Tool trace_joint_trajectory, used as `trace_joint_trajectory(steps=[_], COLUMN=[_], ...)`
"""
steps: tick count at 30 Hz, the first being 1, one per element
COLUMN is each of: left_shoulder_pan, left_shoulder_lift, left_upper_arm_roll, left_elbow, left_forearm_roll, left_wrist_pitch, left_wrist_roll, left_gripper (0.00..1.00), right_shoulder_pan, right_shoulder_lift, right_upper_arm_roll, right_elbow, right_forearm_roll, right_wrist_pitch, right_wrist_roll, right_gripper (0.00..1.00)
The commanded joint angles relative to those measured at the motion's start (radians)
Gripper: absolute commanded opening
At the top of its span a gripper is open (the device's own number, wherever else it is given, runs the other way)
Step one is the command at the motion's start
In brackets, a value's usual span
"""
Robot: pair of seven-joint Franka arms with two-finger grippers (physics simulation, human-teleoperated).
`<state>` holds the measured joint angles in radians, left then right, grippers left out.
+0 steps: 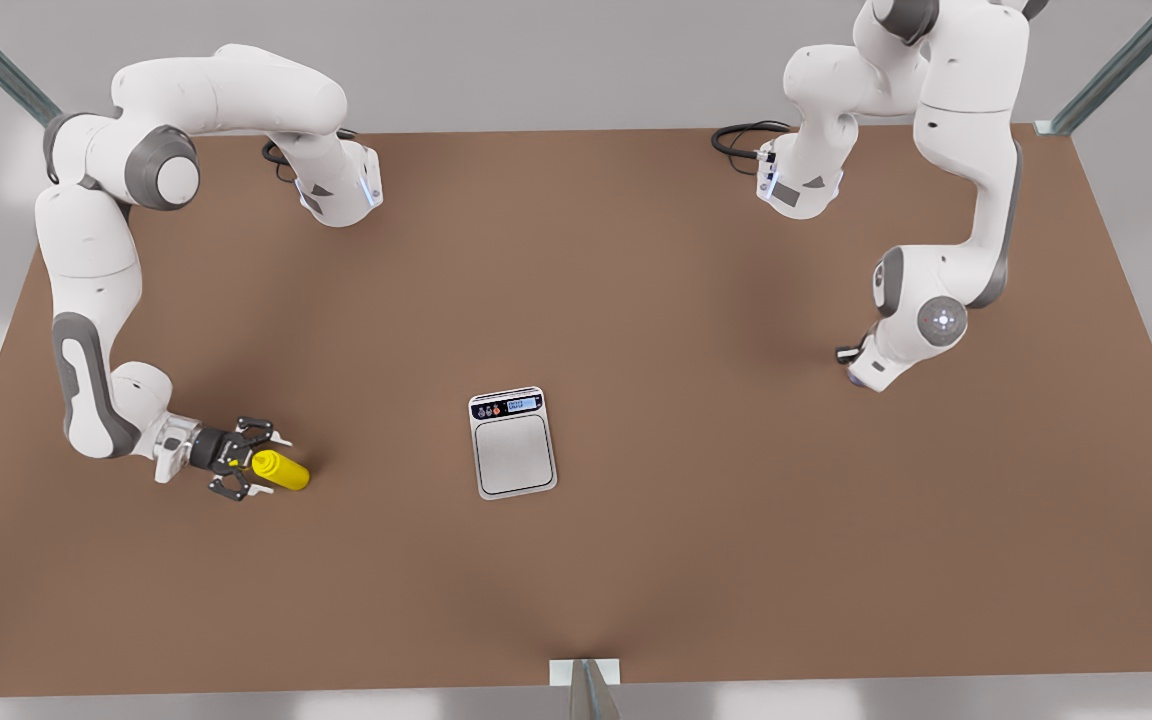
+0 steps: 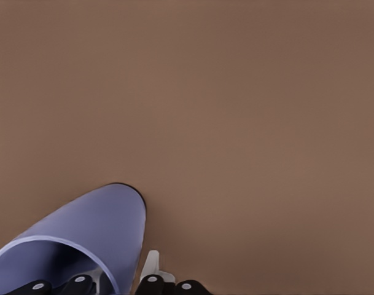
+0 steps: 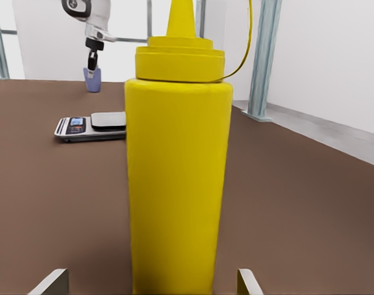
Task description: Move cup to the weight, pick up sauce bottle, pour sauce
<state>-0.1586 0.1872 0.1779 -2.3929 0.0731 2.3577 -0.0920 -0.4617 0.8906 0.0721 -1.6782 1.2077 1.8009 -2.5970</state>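
Observation:
The yellow sauce bottle stands upright on the table at the front view's left. My right gripper is open, one finger on each side of the bottle with a gap to its wall. The silver weight lies near the table's middle with its plate bare. At the front view's right my left gripper is shut on the wall of the lavender cup, one finger inside and one outside. In the front view the arm's wrist hides the cup.
The brown table carries both arm bases at its far edge, each with a black cable loop. Metal frame posts stand at the far corners, and another post at the middle of the near edge.

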Motion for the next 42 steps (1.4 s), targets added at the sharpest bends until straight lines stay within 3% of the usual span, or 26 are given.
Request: trace_joint_trajectory(steps=[1, 2, 17, 21, 24, 26, 30, 33, 37, 40, 42], left_shoulder_pan=[0.001, 0.001, 0.001, -0.001, -0.018, -0.082, -0.217, -0.305, -0.452, -0.476, -0.501], left_shoulder_lift=[0.000, 0.000, -0.018, -0.054, -0.045, -0.043, 0.011, 0.061, 0.212, 0.302, 0.368], left_upper_arm_roll=[0.000, 0.000, 0.000, -0.055, -0.130, -0.130, -0.132, -0.136, -0.136, -0.182, -0.192], left_elbow=[0.000, 0.001, 0.009, 0.026, 0.077, 0.110, 0.242, 0.383, 0.577, 0.741, 0.857], left_forearm_roll=[0.001, 0.001, 0.001, -0.012, -0.012, -0.012, -0.015, -0.095, -0.131, -0.182, -0.180], left_wrist_pitch=[0.000, -0.003, -0.012, -0.028, -0.031, -0.037, -0.074, -0.178, -0.184, -0.252, -0.253], left_wrist_roll=[0.000, 0.002, 0.002, -0.034, -0.159, -0.252, -0.475, -0.566, -0.749, -0.840, -0.936], left_gripper=[0.29, 0.21, 0.21, 0.21, 0.21, 0.21, 0.21, 0.21, 0.21, 0.21, 0.21], right_shoulder_pan=[0.002, 0.002, 0.012, 0.012, 0.012, 0.014, 0.014, 0.014, 0.014, 0.014, 0.014], right_shoulder_lift=[0.002, 0.004, 0.008, 0.008, 0.008, 0.008, 0.008, 0.008, 0.008, 0.010, 0.010], right_upper_arm_roll=[0.000, 0.000, 0.000, 0.006, 0.006, 0.009, 0.011, 0.017, 0.028, 0.026, 0.028], right_elbow=[0.000, 0.006, 0.018, 0.018, 0.018, 0.018, 0.020, 0.020, 0.025, 0.028, 0.029], right_forearm_roll=[0.001, 0.001, 0.018, 0.018, 0.018, 0.019, 0.026, 0.027, 0.033, 0.033, 0.033], right_wrist_pitch=[0.000, 0.000, -0.012, -0.012, -0.012, -0.012, -0.012, -0.009, -0.005, -0.005, -0.006], right_wrist_roll=[0.000, 0.000, -0.002, -0.002, 0.000, 0.000, 0.011, 0.015, 0.023, 0.032, 0.034], right_gripper=[1.00, 1.00, 1.00, 1.00, 0.78, 0.78, 0.78, 0.71, 0.71, 0.60, 0.60])
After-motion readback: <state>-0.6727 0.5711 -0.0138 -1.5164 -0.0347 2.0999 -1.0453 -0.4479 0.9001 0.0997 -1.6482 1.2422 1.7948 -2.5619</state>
